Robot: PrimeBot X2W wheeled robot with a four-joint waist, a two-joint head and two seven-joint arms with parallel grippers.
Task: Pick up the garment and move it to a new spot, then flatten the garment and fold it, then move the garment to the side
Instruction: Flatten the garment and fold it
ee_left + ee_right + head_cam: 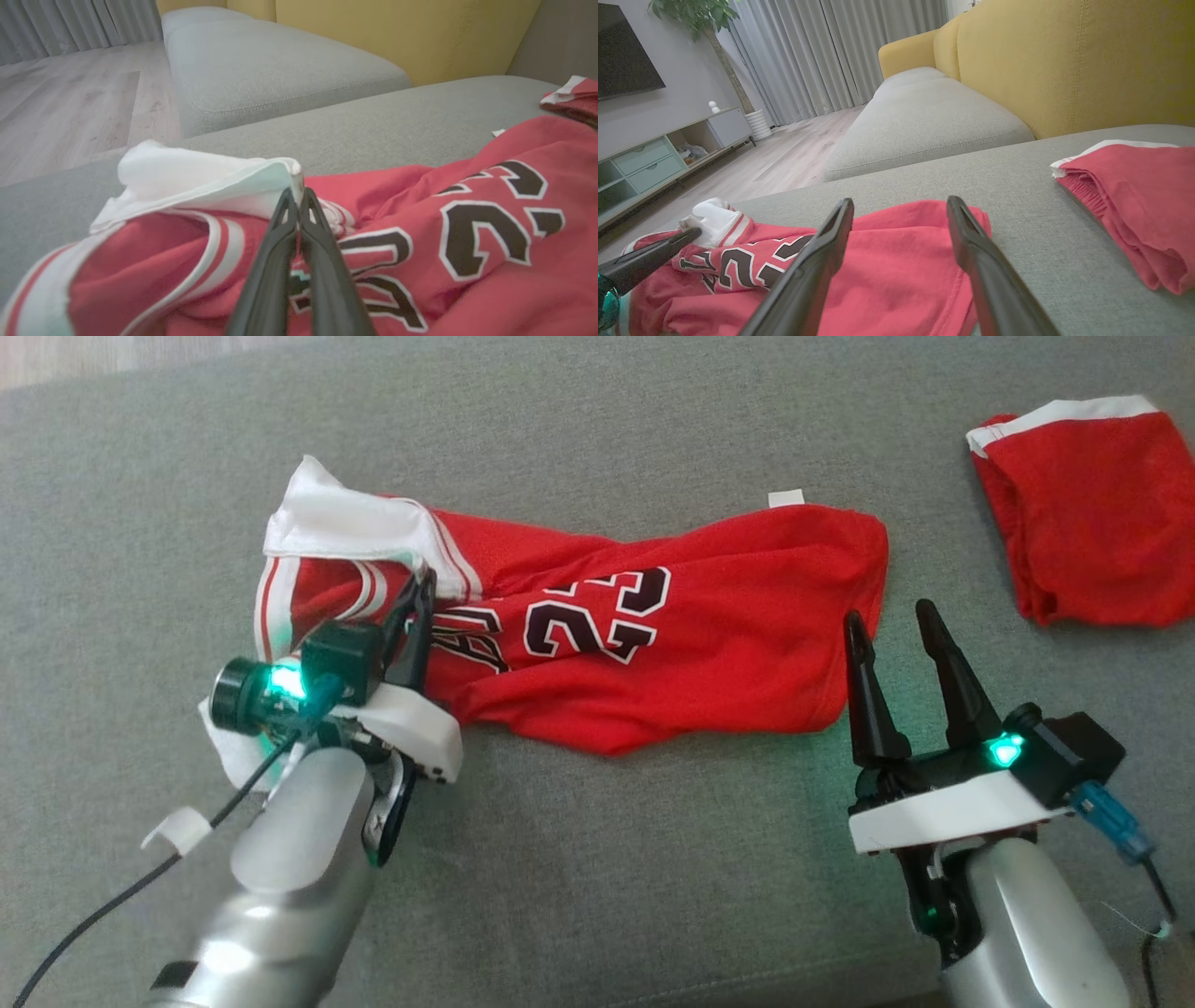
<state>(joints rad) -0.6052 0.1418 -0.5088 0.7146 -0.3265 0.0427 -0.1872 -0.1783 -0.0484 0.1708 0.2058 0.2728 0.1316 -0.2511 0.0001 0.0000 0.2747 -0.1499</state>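
Head view: crumpled red garment point(653, 653) on grey sofa cushion point(597, 448); left claw point(422, 590) clenched on its white trim, right claw point(892, 616) released near the hem. Left wrist view: fingers point(275, 261) pinching the white fold. Right wrist view: jaws spread, empty; pick-up judged in hand, lift and carry likely next.

Jersey point(709, 644): no. "23" in black w/ white outline on the red cloth, legible in head, left wrist & right wrist views. Beside it, big letters in the same black/white style, approx. a "U" shape in left wrist view (folds hide the rest), so the word can't be read. Small white tag point(785, 497) at jersey edge: too small to read.
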